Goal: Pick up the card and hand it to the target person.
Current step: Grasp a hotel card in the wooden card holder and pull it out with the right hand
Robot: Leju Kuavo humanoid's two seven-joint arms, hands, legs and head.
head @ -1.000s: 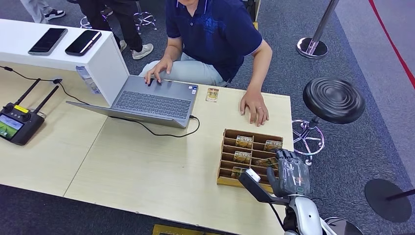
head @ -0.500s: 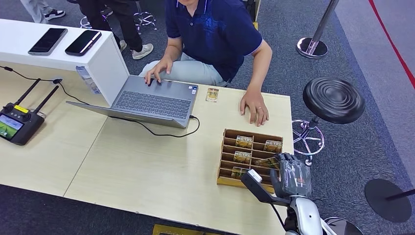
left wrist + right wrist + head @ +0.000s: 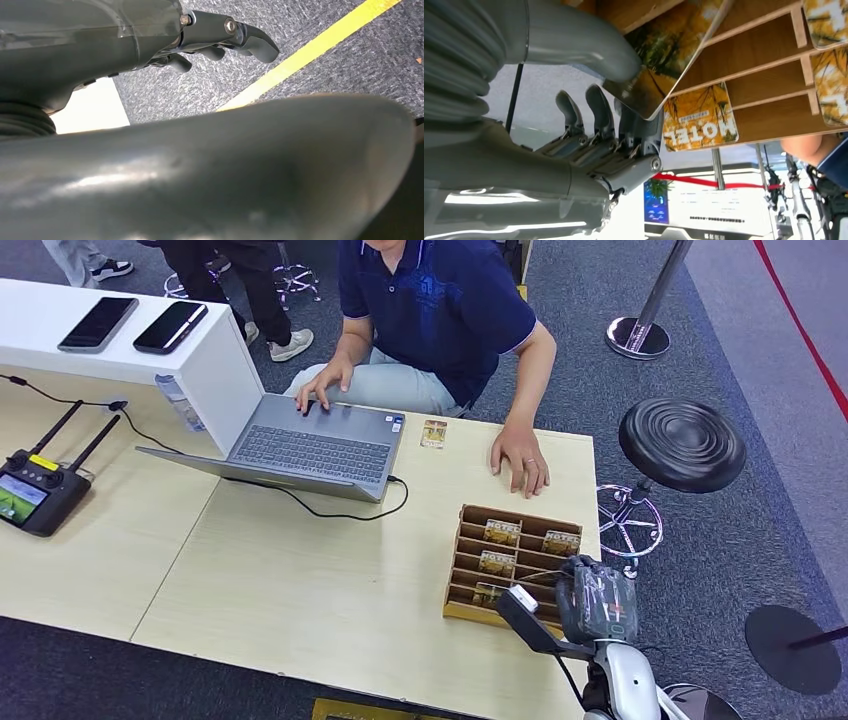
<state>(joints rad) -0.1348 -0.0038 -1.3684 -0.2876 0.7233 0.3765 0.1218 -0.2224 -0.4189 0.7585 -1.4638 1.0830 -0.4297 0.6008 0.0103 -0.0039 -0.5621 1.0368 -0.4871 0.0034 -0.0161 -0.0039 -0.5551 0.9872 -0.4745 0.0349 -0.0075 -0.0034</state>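
Right hand (image 3: 597, 602), dark-fingered under a grey ribbed cover, pinching a glossy yellow-and-green card (image 3: 669, 55) between thick grey thumb (image 3: 589, 47) and fingers (image 3: 596, 112) at the near right corner of the slotted wooden card rack (image 3: 512, 565); card tilted, one edge touching the rack's shelf, seen in the head view as a slanted sliver (image 3: 545, 573) just beside the hand. Against a second ago, hand drawn slightly back toward the table edge, card tipped further out of its slot. Four more cards in the rack, three reading "HOTEL": two on the far row (image 3: 501, 532) (image 3: 561, 541), one in the middle (image 3: 496, 562), one near the front (image 3: 486, 592). One loose card (image 3: 433, 433) flat on the pale wooden table (image 3: 300, 590) beside the grey open laptop (image 3: 315, 445). Seated person in a navy polo (image 3: 440, 310), one hand on the laptop, other hand (image 3: 520, 458) flat on the table, unmoved. Two black phones (image 3: 97, 323) (image 3: 170, 326) on a white box (image 3: 215, 370); one black drone controller (image 3: 35, 490) at far left. Left hand (image 3: 220, 42) hanging over grey carpet and a yellow floor line (image 3: 310, 50), fingers loosely curled, nothing in them.
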